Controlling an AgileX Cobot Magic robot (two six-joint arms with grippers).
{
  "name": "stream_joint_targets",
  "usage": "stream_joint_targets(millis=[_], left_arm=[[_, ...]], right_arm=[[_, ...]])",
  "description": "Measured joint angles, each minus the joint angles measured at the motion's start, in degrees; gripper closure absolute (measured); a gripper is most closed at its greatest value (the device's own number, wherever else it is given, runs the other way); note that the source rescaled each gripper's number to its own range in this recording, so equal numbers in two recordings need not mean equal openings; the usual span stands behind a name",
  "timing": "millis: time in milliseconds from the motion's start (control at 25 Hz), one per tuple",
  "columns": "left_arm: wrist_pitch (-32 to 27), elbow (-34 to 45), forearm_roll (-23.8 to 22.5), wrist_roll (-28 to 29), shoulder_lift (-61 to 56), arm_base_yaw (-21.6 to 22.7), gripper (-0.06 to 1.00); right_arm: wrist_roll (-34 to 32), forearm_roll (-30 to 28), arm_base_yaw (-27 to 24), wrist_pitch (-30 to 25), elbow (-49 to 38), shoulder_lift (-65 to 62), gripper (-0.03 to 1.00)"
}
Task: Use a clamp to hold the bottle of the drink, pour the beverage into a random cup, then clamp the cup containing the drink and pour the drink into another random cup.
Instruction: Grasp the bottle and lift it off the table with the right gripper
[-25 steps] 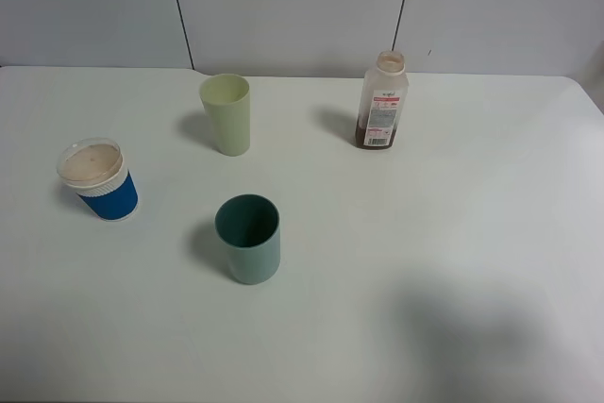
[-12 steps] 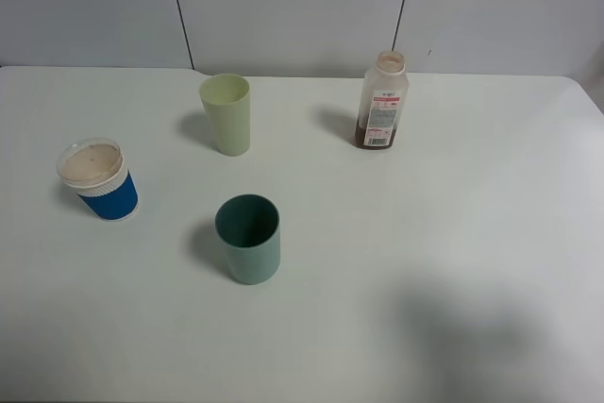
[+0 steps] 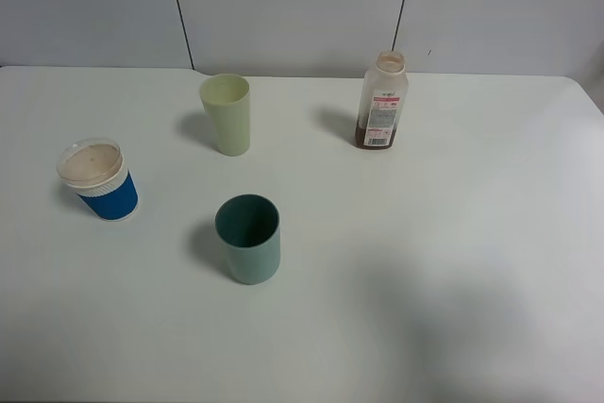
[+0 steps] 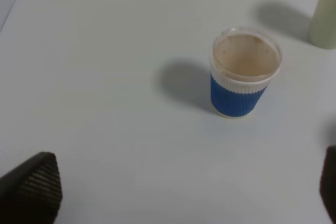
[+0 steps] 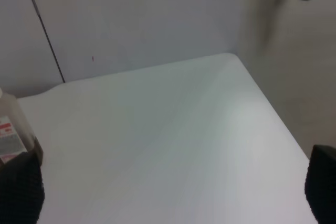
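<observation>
Bottle (image 3: 382,101), teal cup (image 3: 248,238) unmoved; table shadow (image 3: 453,327) paler.

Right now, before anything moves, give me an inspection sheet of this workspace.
Surface: white table, no spills seen.
Job's things: bottle upright at the back, dark drink low inside; teal cup upright mid-table; blue paper cup upright at left.
Clutter: pale green cup upright, left of the bottle.
Grippers: left gripper open, empty, near the blue paper cup; right gripper open, empty.
Cables: nothing seen.
Surroundings: grey panelled wall behind.
</observation>
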State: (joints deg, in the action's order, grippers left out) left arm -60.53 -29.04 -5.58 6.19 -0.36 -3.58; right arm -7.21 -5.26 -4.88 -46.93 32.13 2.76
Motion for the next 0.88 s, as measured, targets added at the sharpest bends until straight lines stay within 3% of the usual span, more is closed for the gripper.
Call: stream_joint_targets(millis=[560,880], left_arm=[[0.0,0.0,0.0,0.0,0.0,0.0,-0.06],[0.0,0.0,0.0,0.0,0.0,0.0,-0.06]], right_arm=[[2.82,0.0,0.0,6.07,0.0,24.6,-0.03],[4.79,-0.16,0.0,11.27,0.0,29.88,-0.03]])
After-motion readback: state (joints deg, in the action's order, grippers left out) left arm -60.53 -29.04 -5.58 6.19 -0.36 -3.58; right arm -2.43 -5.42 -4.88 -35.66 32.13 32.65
